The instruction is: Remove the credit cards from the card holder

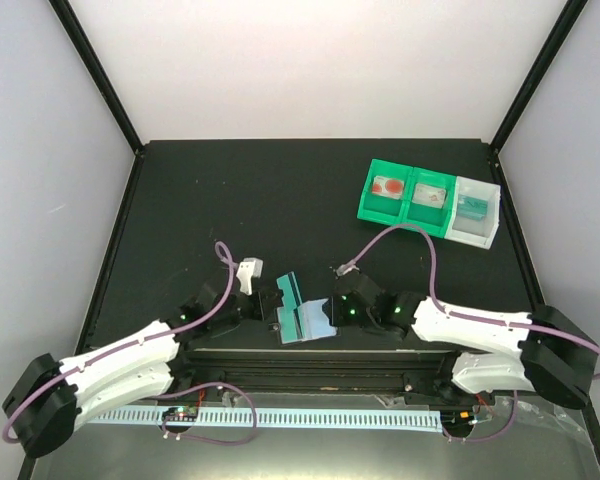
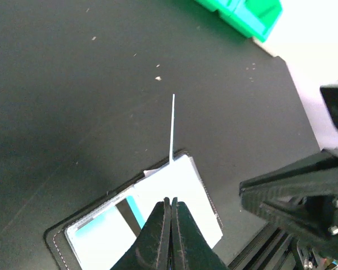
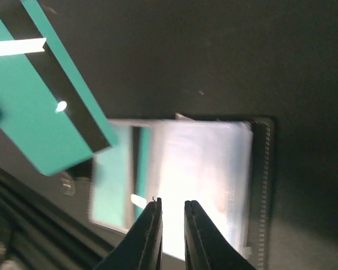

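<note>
The black card holder [image 1: 310,322] lies open near the table's front edge, between the two grippers, its pale inner panel [image 2: 180,191] facing up. My left gripper [image 1: 277,300] is shut on a teal credit card [image 1: 292,290] and holds it above the holder's left half. The left wrist view shows that card edge-on as a thin white line [image 2: 173,124] rising from the jaws [image 2: 170,201]. The right wrist view shows its teal face and black stripe [image 3: 39,118]. Another teal credit card [image 3: 110,185] sits in the holder's left pocket. My right gripper [image 3: 173,203] hovers over the pale panel, slightly open with nothing between its jaws.
A green-and-white three-compartment tray [image 1: 427,200] stands at the back right with small items in its compartments; its corner [image 2: 242,14] also shows in the left wrist view. A black rail [image 1: 310,352] runs along the table's near edge just in front of the holder.
</note>
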Robot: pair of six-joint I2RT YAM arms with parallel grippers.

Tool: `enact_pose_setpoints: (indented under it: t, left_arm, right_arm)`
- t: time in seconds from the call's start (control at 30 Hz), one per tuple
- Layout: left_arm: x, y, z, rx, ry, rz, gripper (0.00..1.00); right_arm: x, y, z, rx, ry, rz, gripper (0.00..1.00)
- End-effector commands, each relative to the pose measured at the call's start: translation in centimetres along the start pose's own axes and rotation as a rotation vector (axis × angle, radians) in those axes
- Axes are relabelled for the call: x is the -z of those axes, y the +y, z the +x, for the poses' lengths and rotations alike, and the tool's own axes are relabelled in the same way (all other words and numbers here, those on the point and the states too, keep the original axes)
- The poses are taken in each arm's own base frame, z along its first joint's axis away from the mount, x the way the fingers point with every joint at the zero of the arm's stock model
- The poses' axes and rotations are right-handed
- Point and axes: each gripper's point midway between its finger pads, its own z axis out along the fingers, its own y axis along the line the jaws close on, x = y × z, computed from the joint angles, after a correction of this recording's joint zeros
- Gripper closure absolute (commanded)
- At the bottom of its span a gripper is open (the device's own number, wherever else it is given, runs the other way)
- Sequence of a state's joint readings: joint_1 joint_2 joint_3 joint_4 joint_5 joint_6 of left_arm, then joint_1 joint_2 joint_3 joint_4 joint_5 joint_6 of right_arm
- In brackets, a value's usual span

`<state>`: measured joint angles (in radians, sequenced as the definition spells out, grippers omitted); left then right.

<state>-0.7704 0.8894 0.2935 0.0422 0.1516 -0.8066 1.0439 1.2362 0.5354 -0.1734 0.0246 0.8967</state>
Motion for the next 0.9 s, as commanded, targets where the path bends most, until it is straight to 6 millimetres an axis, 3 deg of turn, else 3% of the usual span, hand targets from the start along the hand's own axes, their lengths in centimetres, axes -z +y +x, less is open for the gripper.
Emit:
enact_pose_setpoints:
  t: [0.0, 0.1, 0.4, 0.63, 0.87]
  left_arm:
    - [1.4, -1.4, -1.6, -0.165, -0.135, 0.028, 0.98]
    - [2.4, -2.9, -2.2, -0.287, -0.195, 0.060, 0.99]
    - [3.3, -4.4, -2.6, -0.465, -0.272, 0.051, 0.98]
    - [3.0, -6.1, -1.8, -0.586, -0.276, 0.061, 0.98]
    - [2.6, -6.6, -1.1, -0.654, -0.277, 0.036, 0.98]
  right_arm:
    - [2.8, 1.6, -2.5, -0.113, -0.049, 0.019, 0.86]
    - [4.5, 2.7, -4.0, -0.187, -0.077, 0.011, 0.83]
    - [8.5, 6.8, -7.3, -0.390, -0.134, -0.135, 0.73]
    - [8.6, 9.6, -7.7, -0.455, -0.093, -0.258, 0.70]
    - [7.5, 10.1, -7.3, -0.480, -0.039, -0.237, 0.68]
